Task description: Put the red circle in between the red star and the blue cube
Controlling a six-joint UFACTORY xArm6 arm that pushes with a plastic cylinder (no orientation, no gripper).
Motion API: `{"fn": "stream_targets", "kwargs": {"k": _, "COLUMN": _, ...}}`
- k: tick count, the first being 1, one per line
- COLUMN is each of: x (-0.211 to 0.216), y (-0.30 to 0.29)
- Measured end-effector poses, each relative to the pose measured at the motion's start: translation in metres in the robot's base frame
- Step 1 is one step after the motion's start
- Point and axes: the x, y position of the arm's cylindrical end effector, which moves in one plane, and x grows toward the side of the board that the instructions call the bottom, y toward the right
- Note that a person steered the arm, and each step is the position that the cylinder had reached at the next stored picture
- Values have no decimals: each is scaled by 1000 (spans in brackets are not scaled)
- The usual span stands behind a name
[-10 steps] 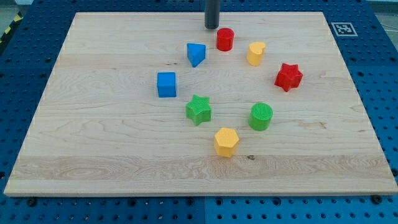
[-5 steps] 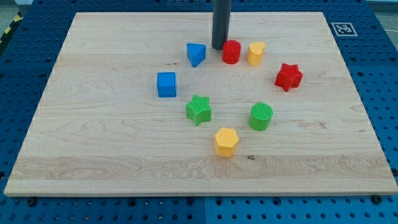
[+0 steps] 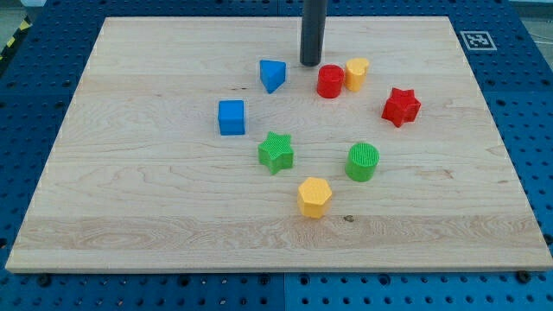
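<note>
My tip [image 3: 311, 63] sits on the counter [image 3: 130, 199], just up and to the left of the red circle [image 3: 330, 81]. There is no hand on this arm, only a dark rod. The red circle is touching the small yellow block [image 3: 356, 74] on its right. The red star [image 3: 401, 106] is farther to the right. The blue cube [image 3: 232, 117] is well apart on the left, below the other blue block [image 3: 272, 75].

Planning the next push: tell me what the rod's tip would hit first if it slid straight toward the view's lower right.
Probably the red circle block: it sits just lower right of my tip, with the yellow block right beside it; depth is uncertain.
</note>
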Motion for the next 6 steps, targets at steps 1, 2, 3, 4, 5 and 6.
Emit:
{"fn": "stream_targets", "kwargs": {"k": 1, "x": -8, "y": 9}}
{"fn": "stream_targets", "kwargs": {"k": 2, "x": 10, "y": 25}}
{"fn": "stream_targets", "kwargs": {"k": 3, "x": 32, "y": 34}}
{"fn": "stream_targets", "kwargs": {"k": 4, "x": 45, "y": 34}}
{"fn": "stream_targets", "kwargs": {"k": 5, "x": 75, "y": 35}}
{"fn": "stream_targets", "kwargs": {"k": 6, "x": 90, "y": 36}}
